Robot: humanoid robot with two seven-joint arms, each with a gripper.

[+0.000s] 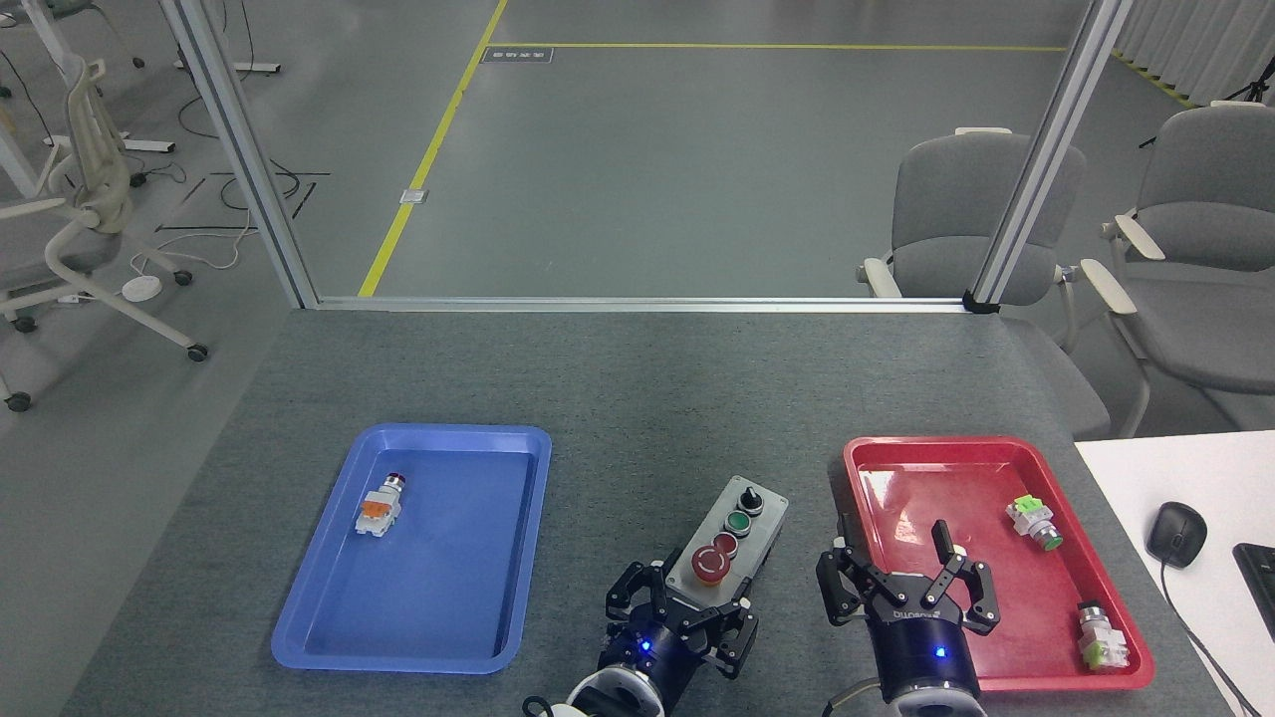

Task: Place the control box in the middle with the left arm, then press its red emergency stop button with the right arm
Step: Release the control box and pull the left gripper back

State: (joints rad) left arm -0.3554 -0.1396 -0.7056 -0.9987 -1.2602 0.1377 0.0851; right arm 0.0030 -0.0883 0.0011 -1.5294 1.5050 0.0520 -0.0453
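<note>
Control box [729,546] on grey worktop [637,388] just left of red tray [865,468], long axis slanting away rightward; left gripper [680,619] fingers clamped on near end. Emergency stop button [711,565] nearest that end, just left of right gripper [908,583], fingers apart, empty.

Both arms end in a black linkage-fingered tool [682,625] on a black cylindrical wrist with a blue light.
</note>
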